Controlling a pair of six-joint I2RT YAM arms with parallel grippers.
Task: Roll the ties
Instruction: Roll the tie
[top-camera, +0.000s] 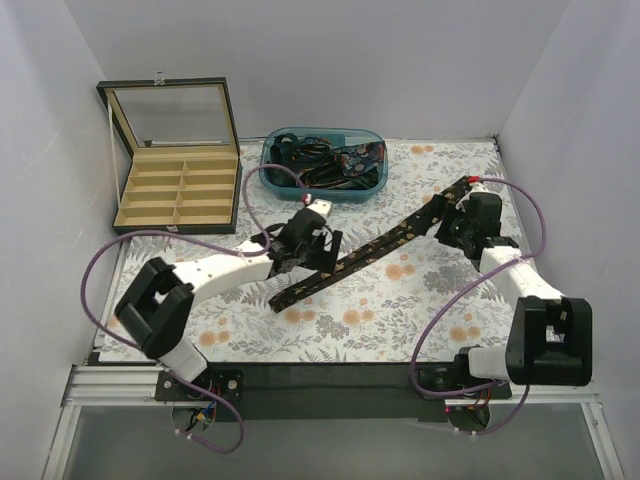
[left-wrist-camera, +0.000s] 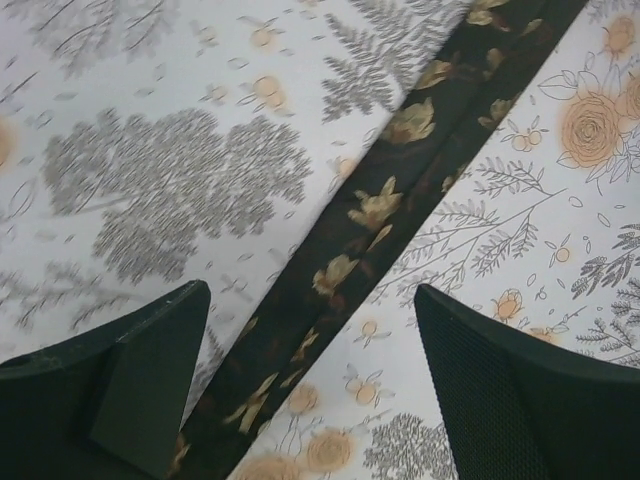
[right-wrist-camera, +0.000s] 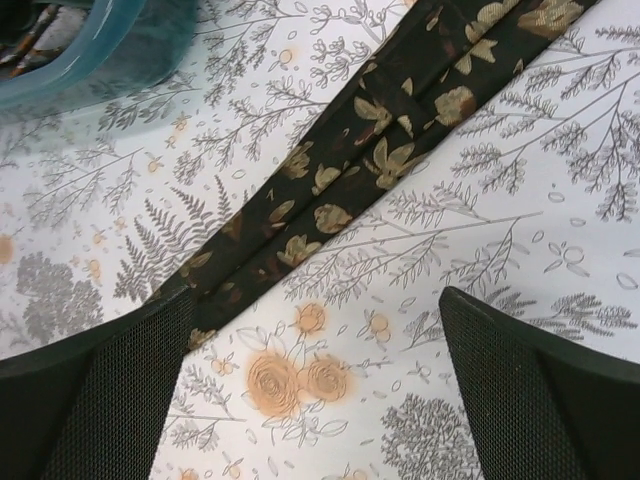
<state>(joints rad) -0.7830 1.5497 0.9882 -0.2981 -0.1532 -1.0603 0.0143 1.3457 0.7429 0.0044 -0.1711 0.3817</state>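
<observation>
One dark tie (top-camera: 385, 248) with orange-gold leaf patterning lies flat and stretched out diagonally on the floral table cover, from near left to far right. My left gripper (top-camera: 308, 255) hovers over its near-left end. In the left wrist view the tie (left-wrist-camera: 370, 220) runs between the wide-apart fingers of that gripper (left-wrist-camera: 310, 385), close to the left finger (left-wrist-camera: 130, 390); nothing is held. My right gripper (top-camera: 452, 225) hangs over the far-right end. It is open (right-wrist-camera: 315, 385), with the tie (right-wrist-camera: 380, 150) passing just by its left finger (right-wrist-camera: 100, 400) and not gripped.
A blue plastic bin (top-camera: 272, 180) holding more dark ties stands at the back centre; its corner (right-wrist-camera: 90, 50) shows in the right wrist view. An open black case (top-camera: 124, 216) with tan compartments sits at the back left. White walls enclose the table.
</observation>
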